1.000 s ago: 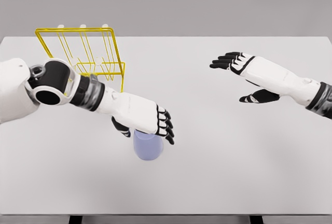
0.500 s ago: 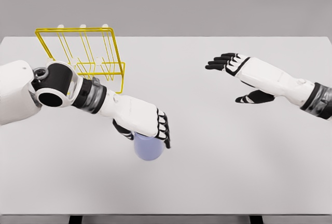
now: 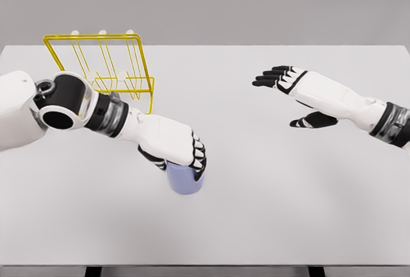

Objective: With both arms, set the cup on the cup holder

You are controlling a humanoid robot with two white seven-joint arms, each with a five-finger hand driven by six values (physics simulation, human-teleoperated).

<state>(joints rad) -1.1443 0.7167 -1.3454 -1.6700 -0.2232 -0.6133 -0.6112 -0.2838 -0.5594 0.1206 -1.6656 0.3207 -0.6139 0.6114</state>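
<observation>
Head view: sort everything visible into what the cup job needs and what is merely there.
Needed for the job:
- pale lavender-blue plastic cup, standing on the table
- yellow wire cup holder, at the far left
- left hand, fingers curled over the cup's top
- right hand, fingers spread, holding nothing

Merely there:
- white rectangular table

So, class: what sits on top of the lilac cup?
The left hand covers the cup, fingers curled over its far rim. The opening and anything inside are hidden. The cup stands on the table.
</observation>
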